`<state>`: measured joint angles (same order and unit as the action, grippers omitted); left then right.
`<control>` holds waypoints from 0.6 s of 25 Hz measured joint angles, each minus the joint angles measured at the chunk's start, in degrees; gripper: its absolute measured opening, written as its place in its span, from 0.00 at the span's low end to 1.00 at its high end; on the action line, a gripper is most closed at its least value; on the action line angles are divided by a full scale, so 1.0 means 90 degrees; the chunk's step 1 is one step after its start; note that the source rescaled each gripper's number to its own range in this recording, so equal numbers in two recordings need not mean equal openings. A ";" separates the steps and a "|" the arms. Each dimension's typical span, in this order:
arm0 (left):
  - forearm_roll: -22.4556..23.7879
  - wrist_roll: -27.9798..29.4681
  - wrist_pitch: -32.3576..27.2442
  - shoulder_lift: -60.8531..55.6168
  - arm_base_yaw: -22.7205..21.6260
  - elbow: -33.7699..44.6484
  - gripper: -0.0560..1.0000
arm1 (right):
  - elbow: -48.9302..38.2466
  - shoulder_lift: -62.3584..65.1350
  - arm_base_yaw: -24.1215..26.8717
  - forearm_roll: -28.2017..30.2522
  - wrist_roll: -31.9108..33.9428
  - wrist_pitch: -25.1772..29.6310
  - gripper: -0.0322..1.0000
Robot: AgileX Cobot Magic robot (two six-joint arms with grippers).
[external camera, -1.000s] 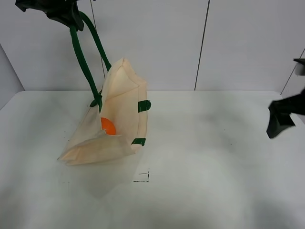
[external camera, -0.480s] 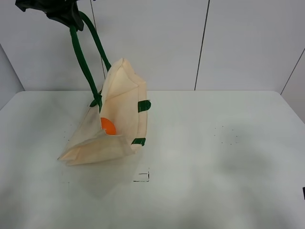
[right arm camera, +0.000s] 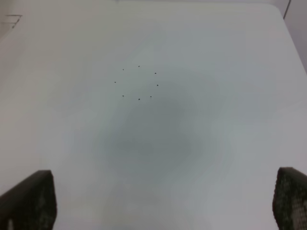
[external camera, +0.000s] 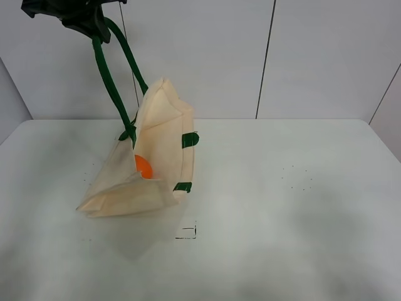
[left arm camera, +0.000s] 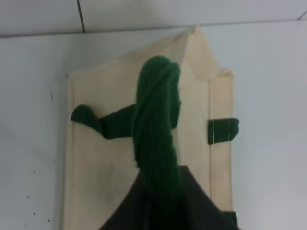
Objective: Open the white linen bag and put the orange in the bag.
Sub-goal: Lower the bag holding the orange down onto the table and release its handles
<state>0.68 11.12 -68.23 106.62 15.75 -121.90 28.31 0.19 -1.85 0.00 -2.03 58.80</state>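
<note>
The white linen bag [external camera: 163, 147] hangs tilted over the table's left side, its lower end resting on the surface and its mouth gaping. Inside the mouth sits the orange [external camera: 143, 166]. High above, my left gripper [external camera: 86, 20] is shut on the bag's dark green strap handles [external camera: 111, 81], which run taut down to the cloth. In the left wrist view the twisted strap handles [left arm camera: 157, 129] rise from the bag [left arm camera: 105, 163] into the left gripper [left arm camera: 163, 211]. My right gripper [right arm camera: 160, 201] is open above bare table, wide apart and empty; it is outside the exterior high view.
The white table [external camera: 282, 207] runs to a grey panelled wall [external camera: 313, 56] behind. A small black square mark [external camera: 187, 232] lies in front of the bag. A ring of tiny dark dots [right arm camera: 139, 82] marks the surface below the right gripper.
The right arm, seen at the right edge a second ago, has withdrawn out of the exterior high view. The bag, the orange and the left gripper have barely moved.
</note>
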 joint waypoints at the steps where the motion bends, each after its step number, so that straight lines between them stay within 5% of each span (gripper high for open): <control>1: 0.0000 0.0000 0.0000 0.0025 0.0000 0.0073 0.05 | 0.0000 0.0000 0.0000 0.0000 0.0000 0.0000 1.00; 11: -0.0909 -0.0330 0.0509 0.1280 0.0000 0.0708 0.06 | 0.0000 0.0000 0.0000 0.0000 0.0000 0.0000 1.00; 15: -0.1124 -0.0507 0.0622 0.1820 0.0000 0.0736 0.30 | 0.0000 0.0000 0.0000 0.0000 -0.0004 0.0000 1.00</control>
<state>-9.43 6.56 -62.63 122.99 15.75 -115.27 28.31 0.19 -1.85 0.00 -2.07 58.80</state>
